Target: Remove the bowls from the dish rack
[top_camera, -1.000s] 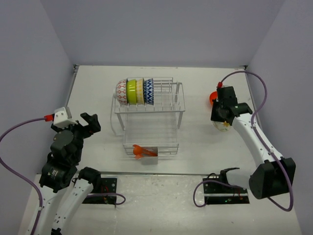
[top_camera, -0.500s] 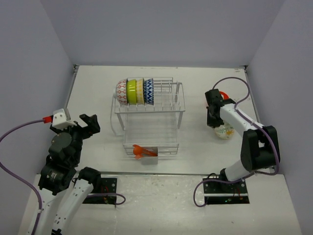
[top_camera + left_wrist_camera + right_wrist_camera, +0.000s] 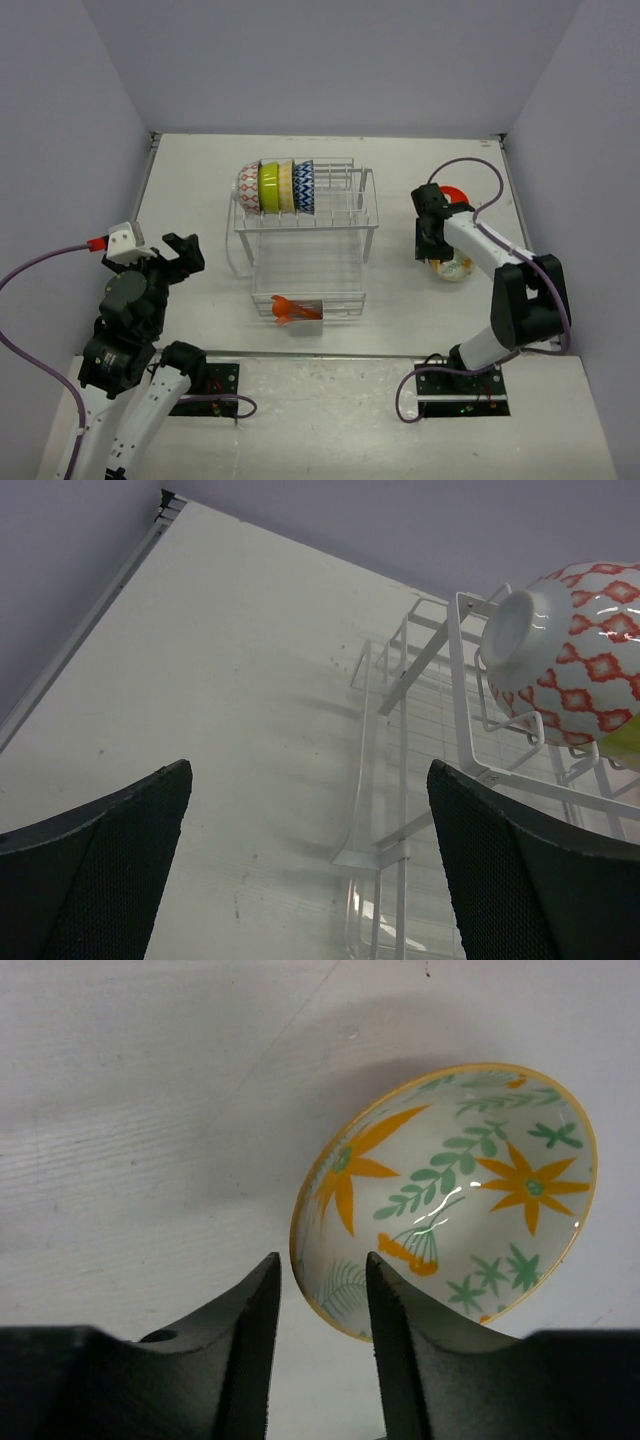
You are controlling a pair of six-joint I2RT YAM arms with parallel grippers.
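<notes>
Pale lavender walls (image 3: 320, 60) close in a white worktop (image 3: 190, 180). The white wire dish rack (image 3: 335, 200) stands near its middle. Four bowls stand on edge in a tight row at the left end of the rack's upper shelf. From left to right they are the red-patterned bowl (image 3: 247, 187), the lime green bowl (image 3: 268, 186), the cream-yellow bowl (image 3: 285, 186) and the blue-patterned bowl (image 3: 304, 186). The rest of the upper shelf's slots hold nothing. Orange utensils (image 3: 288, 307) lie in the small front holder (image 3: 312, 312) at the rack's near side.

Two more bowls sit on the worktop well to the right of the rack. The floral bowl (image 3: 450, 1190) is white with orange flowers and green sprigs inside. It rests open side up. The plain orange bowl (image 3: 453, 194) lies just beyond it, partly hidden by the right arm.

The right pincer (image 3: 322, 1257) is down at the floral bowl's left rim. Its fingers are parted, with one outside the rim and one over the inside. A sliver of worktop shows between the outer finger and the rim, so the bowl is not clamped.

The left pincer (image 3: 308, 767) hangs to the left of the rack, well apart from it, with its jaws spread wide and nothing between them. Its wrist view shows the red-patterned bowl's foot.
</notes>
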